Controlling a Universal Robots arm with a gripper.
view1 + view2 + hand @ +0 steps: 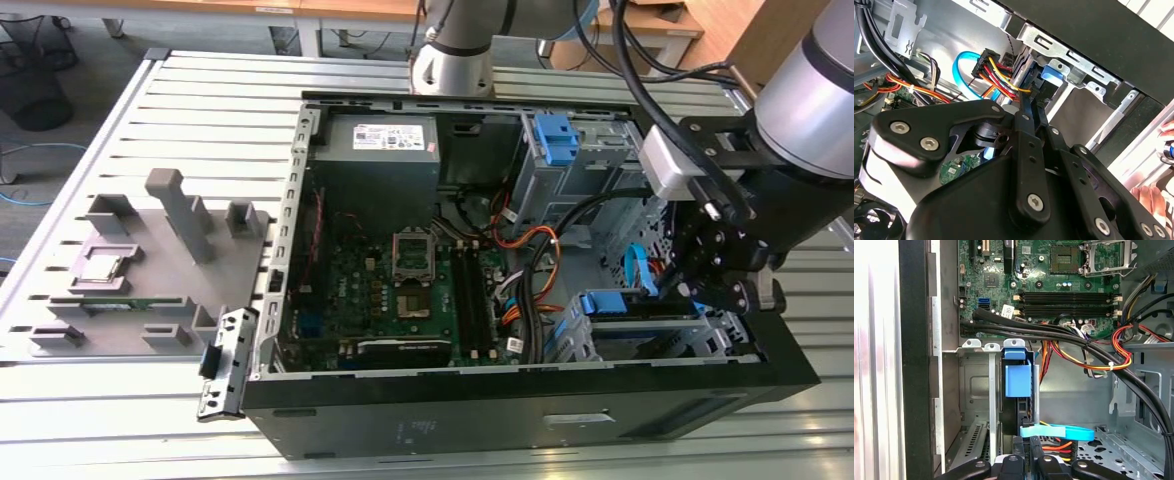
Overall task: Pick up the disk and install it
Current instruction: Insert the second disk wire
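Note:
The disk (pixel 1018 382) stands on edge in a slot of the metal drive cage (pixel 974 385) inside the open computer case, its blue bracket facing up. In the exterior view the disk (pixel 618 303) sits in the cage at the case's front corner, on that view's right. My gripper (pixel 1027 449) reaches down into the case right at the disk's cable end, fingers close together with only a thin gap and nothing visibly between them. I cannot tell whether the tips touch the disk. The second wrist view has my gripper (pixel 1027 109) among the cables.
Power cables (pixel 1089 357) and a light blue data cable (pixel 1056 431) cross beside the cage. The motherboard (pixel 400 290) covers part of the case floor. Another blue bracket (pixel 554 140) sits in the far bay. A grey fixture (pixel 134 270) lies outside, left. A person's hand (pixel 1154 195) is near the case.

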